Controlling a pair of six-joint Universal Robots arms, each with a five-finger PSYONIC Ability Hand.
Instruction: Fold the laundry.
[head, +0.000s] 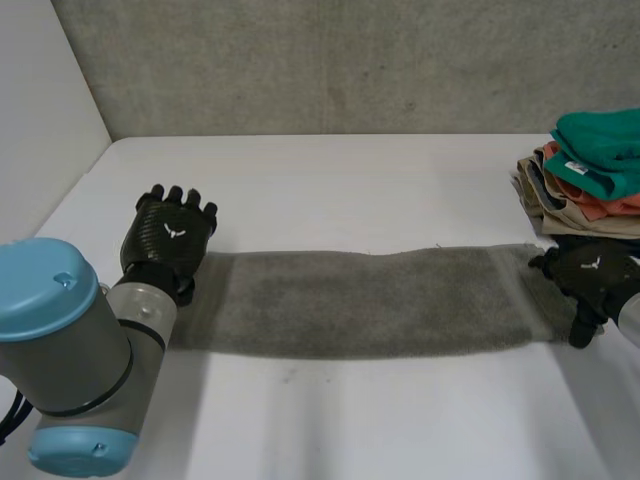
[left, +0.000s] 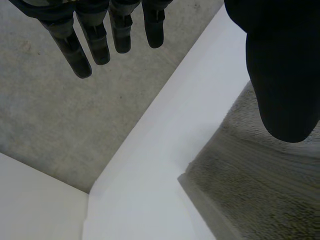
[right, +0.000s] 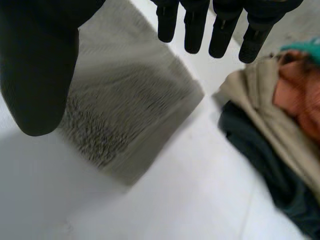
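A long grey towel (head: 360, 303) lies flat across the table as a folded strip. My left hand (head: 168, 232) hovers at its left end, fingers (left: 95, 42) straight and spread, thumb (left: 282, 75) above the towel's corner (left: 250, 190), holding nothing. My right hand (head: 590, 278) is over the towel's right end, fingers (right: 220, 30) straight, thumb (right: 40, 65) above the doubled towel end (right: 130, 115), with nothing between them.
A pile of folded clothes (head: 590, 175), green on top over orange and beige, sits at the table's far right, with a dark garment (right: 270, 165) beside the towel's end. The grey wall (head: 330, 60) runs behind the white table (head: 350, 430).
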